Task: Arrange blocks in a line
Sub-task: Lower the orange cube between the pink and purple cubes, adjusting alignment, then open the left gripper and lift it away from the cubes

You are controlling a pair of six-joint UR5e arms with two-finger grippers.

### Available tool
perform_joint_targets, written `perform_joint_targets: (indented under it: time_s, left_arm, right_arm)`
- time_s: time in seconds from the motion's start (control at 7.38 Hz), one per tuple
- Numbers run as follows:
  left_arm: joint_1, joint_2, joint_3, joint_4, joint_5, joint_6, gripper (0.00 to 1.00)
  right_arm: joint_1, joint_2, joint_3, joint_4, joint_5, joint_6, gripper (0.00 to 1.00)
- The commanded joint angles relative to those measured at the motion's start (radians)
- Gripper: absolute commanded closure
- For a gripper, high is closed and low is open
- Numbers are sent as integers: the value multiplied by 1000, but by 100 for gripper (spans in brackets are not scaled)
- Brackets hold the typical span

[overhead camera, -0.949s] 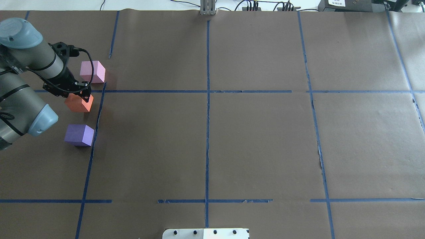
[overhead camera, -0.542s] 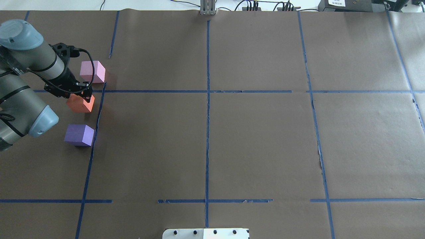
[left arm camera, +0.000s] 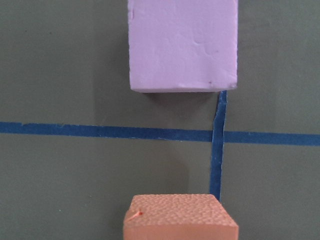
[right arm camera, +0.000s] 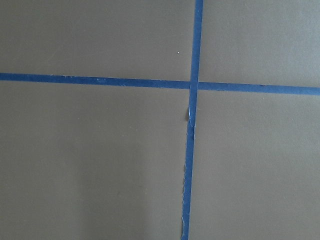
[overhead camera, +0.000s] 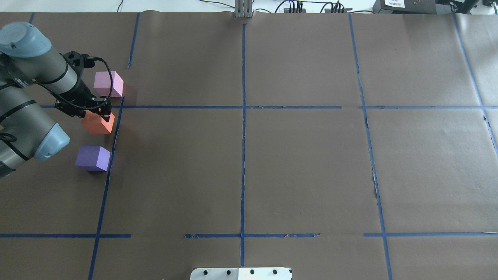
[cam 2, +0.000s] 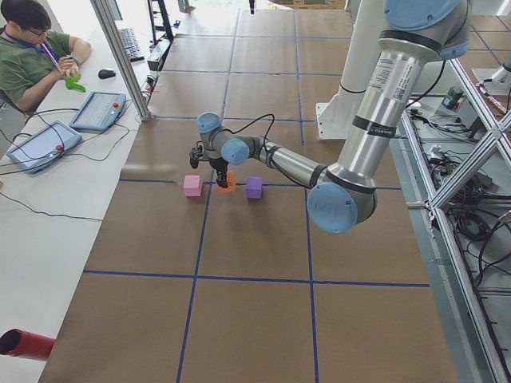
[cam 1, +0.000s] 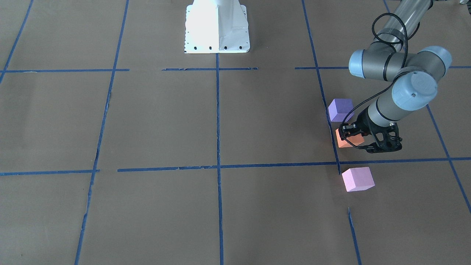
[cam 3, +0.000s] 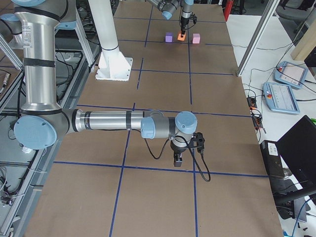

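My left pincer (overhead camera: 102,113) pinching the orange block (overhead camera: 97,124), it sits between the pink block (overhead camera: 108,83) and purple block (overhead camera: 92,158), apart from both, beside a blue tape line (overhead camera: 113,147) on the table (overhead camera: 303,167), my right pincer (cam 3: 178,159) well apart, spread or pressed together I cannot tell

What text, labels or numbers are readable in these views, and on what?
Nothing is readable.
The white label on the black box past the table's far edge: too small.
Lettering on the left arm: blurred.
No marks on the orange block, pink block or purple block.
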Motion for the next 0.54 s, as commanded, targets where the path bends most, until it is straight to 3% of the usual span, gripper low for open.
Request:
perform_joint_targets:
  time_s: [0.0,0.41]
  left_arm:
    - [1,0,0,0,-5,10,34]
    - [1,0,0,0,-2,16,25]
  right_arm:
    - [0,-1,2,0,0,0,0]
    - [0,-1,0,0,1,0,0]
